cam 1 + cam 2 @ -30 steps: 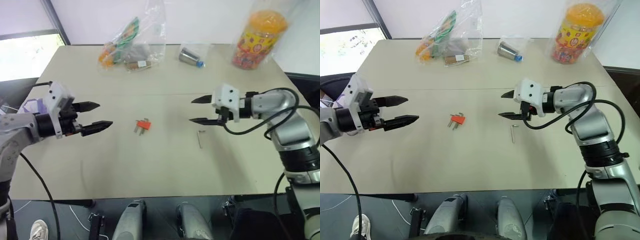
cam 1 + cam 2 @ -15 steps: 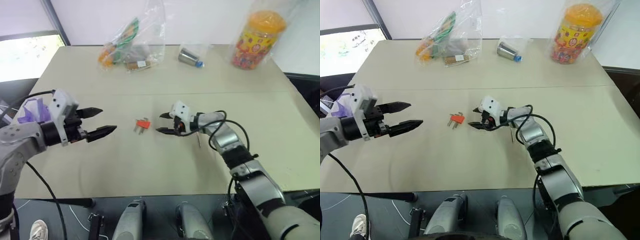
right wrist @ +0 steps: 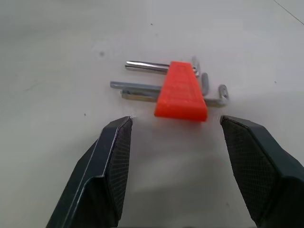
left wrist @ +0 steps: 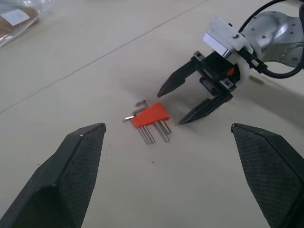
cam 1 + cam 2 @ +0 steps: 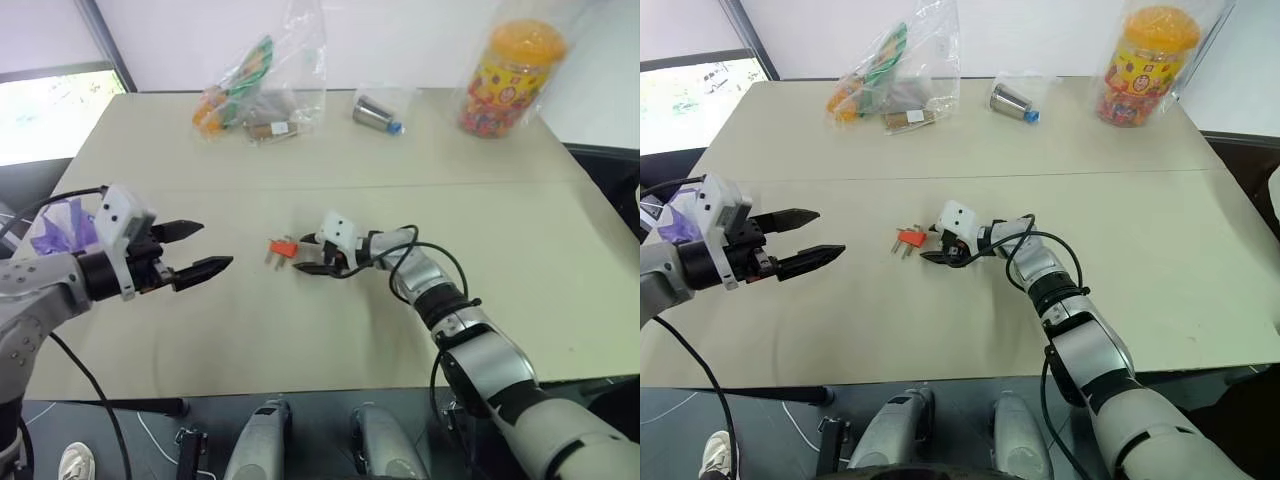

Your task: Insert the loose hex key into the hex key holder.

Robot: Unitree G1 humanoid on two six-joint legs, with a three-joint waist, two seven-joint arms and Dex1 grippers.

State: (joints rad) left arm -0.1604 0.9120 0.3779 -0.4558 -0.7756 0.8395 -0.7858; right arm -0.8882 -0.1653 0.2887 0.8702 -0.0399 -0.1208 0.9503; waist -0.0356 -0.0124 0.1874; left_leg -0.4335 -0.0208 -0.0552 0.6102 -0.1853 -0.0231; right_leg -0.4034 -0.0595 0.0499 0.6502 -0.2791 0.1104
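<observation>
The hex key holder [image 5: 284, 248], a small red-orange block with short metal keys sticking out, lies flat near the table's middle. My right gripper [image 5: 300, 254] is low over the table just right of it, open, fingers pointing at it and not touching; in the right wrist view the holder [image 3: 183, 92] lies just beyond the two fingertips. My left gripper [image 5: 216, 246] hovers open and empty a hand's width left of the holder [image 4: 151, 115]. My right forearm hides the loose hex key in the eye views; a short grey sliver [image 4: 256, 80] beside that wrist may be it.
At the table's far side lie a clear plastic bag of packets [image 5: 255, 95], a silver cylinder with a blue cap [image 5: 375, 112] and an orange-lidded jar [image 5: 505, 80]. A seam [image 5: 520, 185] runs across the table [image 5: 300, 330] behind the holder.
My right arm has swung left and down across the table, bringing its open gripper from beside the loose hex key to right next to the holder. The left gripper has shifted slightly toward the table's near edge.
</observation>
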